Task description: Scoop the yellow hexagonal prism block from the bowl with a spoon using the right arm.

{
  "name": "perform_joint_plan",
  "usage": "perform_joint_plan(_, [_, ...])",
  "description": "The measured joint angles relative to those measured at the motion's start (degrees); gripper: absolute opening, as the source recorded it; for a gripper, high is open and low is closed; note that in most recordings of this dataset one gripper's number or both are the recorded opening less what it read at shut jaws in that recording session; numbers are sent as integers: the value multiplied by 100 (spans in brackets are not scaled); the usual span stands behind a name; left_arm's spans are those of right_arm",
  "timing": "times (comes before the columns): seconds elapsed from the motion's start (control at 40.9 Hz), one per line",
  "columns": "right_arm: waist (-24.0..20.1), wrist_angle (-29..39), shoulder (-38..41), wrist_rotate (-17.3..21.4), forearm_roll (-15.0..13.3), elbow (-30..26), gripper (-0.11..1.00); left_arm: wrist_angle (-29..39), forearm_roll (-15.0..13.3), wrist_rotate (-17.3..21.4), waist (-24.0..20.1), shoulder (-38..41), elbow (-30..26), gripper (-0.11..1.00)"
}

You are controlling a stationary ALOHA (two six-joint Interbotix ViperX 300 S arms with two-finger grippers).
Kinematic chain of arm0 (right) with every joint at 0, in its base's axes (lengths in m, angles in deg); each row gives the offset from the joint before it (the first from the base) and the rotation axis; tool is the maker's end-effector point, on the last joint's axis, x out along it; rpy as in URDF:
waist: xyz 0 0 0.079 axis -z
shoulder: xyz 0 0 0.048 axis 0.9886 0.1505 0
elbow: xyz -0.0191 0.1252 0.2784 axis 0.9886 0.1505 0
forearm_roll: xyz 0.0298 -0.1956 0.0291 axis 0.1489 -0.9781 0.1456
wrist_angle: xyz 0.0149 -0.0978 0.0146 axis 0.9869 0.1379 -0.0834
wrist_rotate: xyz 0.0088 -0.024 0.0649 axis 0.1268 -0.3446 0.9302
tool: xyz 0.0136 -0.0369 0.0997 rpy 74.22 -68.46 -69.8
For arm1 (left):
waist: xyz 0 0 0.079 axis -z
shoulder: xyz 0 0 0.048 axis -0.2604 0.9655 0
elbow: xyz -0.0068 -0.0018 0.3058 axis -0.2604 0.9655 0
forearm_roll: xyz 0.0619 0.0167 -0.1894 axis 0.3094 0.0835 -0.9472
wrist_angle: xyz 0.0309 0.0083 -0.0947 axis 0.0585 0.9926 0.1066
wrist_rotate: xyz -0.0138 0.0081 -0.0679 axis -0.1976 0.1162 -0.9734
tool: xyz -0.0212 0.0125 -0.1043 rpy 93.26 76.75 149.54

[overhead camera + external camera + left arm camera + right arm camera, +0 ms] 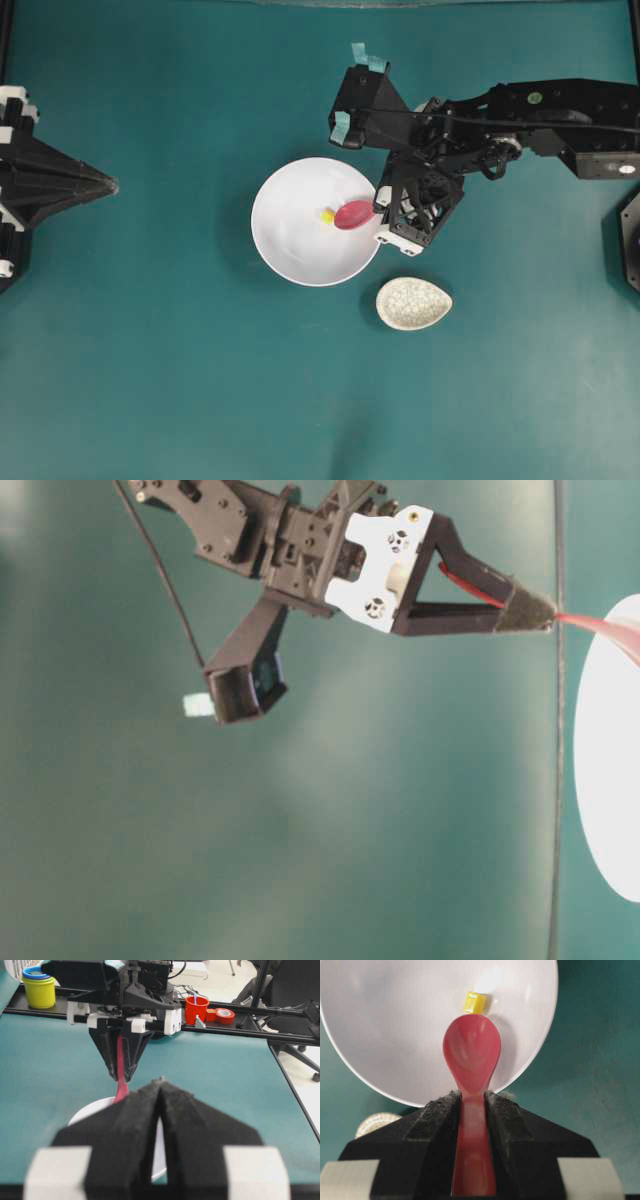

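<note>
Overhead, a white bowl [315, 221] sits at the middle of a teal table [150, 380]. A black robot arm [540, 120] reaches in from the right edge of the frame, and its gripper [385, 205] sits over the bowl's right rim. The pink-red spoon [354, 215] shows its oval scoop inside the bowl, right of centre. A tiny yellow block [327, 215] lies in the bowl just left of the scoop's tip, touching it or nearly so. A small speckled dish [413, 303] rests below and right of the bowl, apart from it. The left gripper [105, 185] points in from the left edge, well apart from the bowl.

At table level, the right gripper [535, 610] pinches the red spoon handle [590, 623] between its black fingers, and the white bowl [610, 760] fills the right edge.

From the left wrist camera, the left gripper's [161, 1085] two fingers are pressed together at the tips, holding nothing. Beyond them the right gripper [124, 1077] hangs downward with the spoon [120, 1080] clamped in it, above the bowl [95, 1107].

From the right wrist camera, the right gripper [471, 1102] grips the spoon [471, 1052] by its handle on both sides. The scoop lies open side up inside the bowl [385, 1030]. The yellow block [474, 1002] sits on the bowl floor just beyond the scoop's tip, near the frame's top centre.
</note>
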Motion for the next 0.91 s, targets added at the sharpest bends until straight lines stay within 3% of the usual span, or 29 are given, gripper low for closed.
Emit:
perform_joint_plan(0.465, [-132,-97,299,9,-9,-62,23,0,0,0,0,-18,0,-1])
perform_joint_plan(0.906, [-123,-817,624,-26,-26,-88,23,-9,0,0,0,-18,0,-1])
